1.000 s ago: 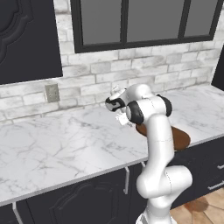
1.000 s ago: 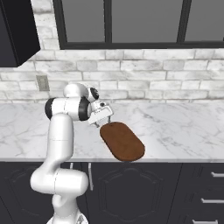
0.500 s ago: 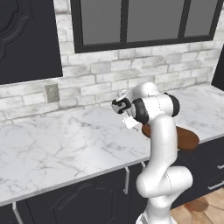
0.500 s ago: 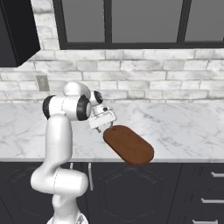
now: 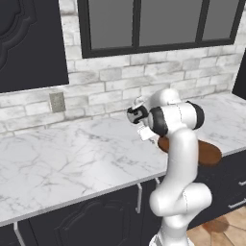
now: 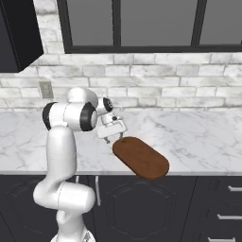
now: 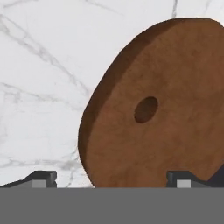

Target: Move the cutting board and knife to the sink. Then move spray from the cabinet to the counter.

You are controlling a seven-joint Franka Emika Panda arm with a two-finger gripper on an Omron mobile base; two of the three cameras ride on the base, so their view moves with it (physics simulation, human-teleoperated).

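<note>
Above the bench (image 6: 198, 137), the arm is bent forward, its claw (image 6: 115, 137) open by the holed end of one cutting board (image 6: 141, 158), lying partly over the front edge.

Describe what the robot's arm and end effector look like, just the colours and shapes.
The arm is built of glossy white, rounded tubular segments, with dark charcoal bands at the joints. Its small end effector has a white body with black round parts and two short dark grey fingertips, blocky with paler faces. No cables or markings are visible.

Cutting board (image 7: 162, 127) far end cut off — top-right frame edge.
</note>
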